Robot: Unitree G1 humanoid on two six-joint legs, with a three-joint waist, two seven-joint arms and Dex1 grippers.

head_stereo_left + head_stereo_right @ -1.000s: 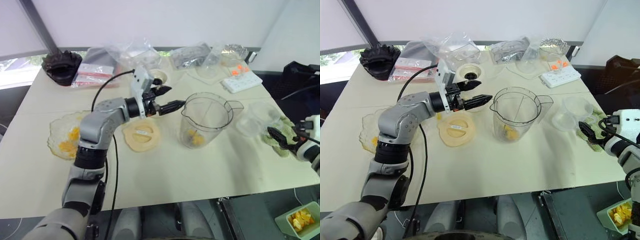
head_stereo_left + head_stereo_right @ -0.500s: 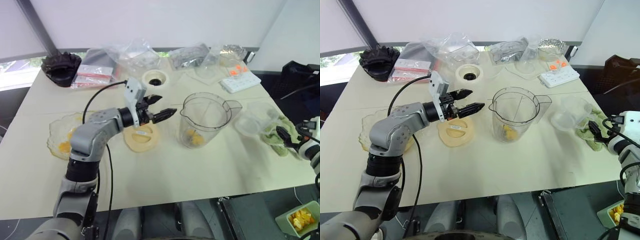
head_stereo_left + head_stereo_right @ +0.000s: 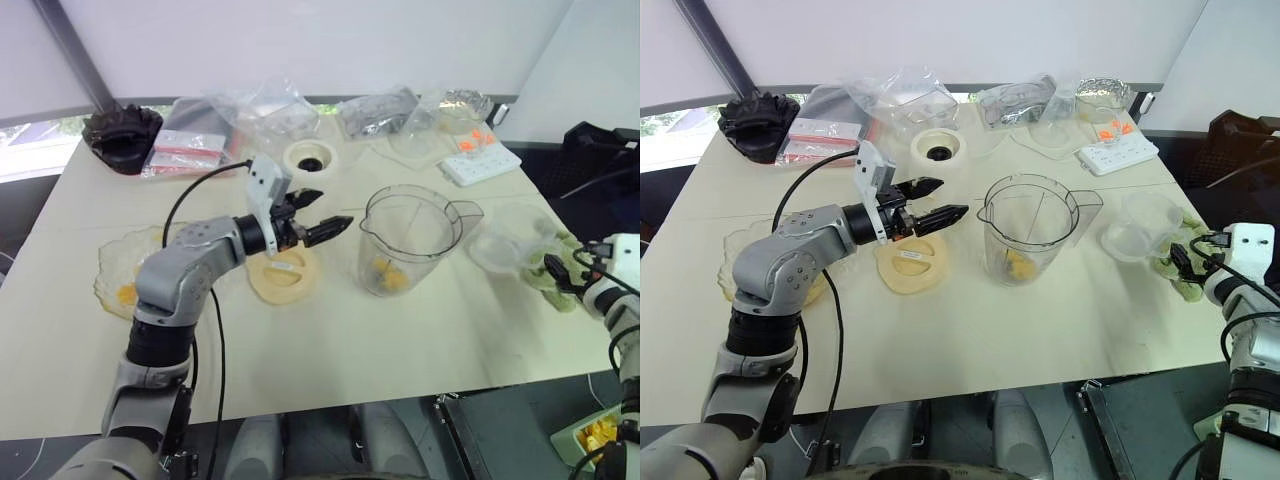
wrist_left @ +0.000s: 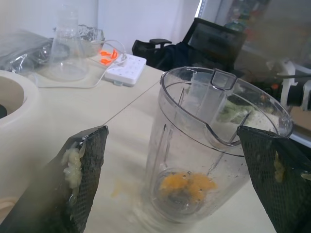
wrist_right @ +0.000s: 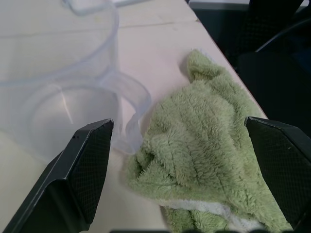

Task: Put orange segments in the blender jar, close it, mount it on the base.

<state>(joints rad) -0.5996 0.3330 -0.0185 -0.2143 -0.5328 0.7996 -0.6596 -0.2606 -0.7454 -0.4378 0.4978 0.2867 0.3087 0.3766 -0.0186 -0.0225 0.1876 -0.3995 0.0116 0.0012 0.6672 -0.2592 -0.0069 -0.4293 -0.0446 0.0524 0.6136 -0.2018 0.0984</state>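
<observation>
The clear blender jar (image 3: 412,238) stands upright at mid table, with orange segments (image 4: 187,183) at its bottom. More segments lie in a glass bowl (image 3: 112,262) at the left. The cream-white base (image 3: 308,157) sits behind, its dark socket up. My left gripper (image 3: 333,207) hovers open just left of the jar's rim, holding nothing, with pulp stuck to both of its fingers (image 4: 73,165). At the table's right edge my right gripper (image 5: 180,124) is open over a green cloth (image 5: 204,145).
A flat cream lid (image 3: 282,275) lies below my left gripper. A small clear cup (image 3: 505,245) stands beside the cloth. A white power strip (image 3: 482,162), plastic bags (image 3: 260,110) and a black object (image 3: 122,132) line the back. A green tub of orange pieces (image 3: 600,435) sits below the table's right corner.
My left gripper has drawn back a little to the left, away from the jar's rim. The right gripper has shifted rightward and lower over the green cloth. Both stay open.
</observation>
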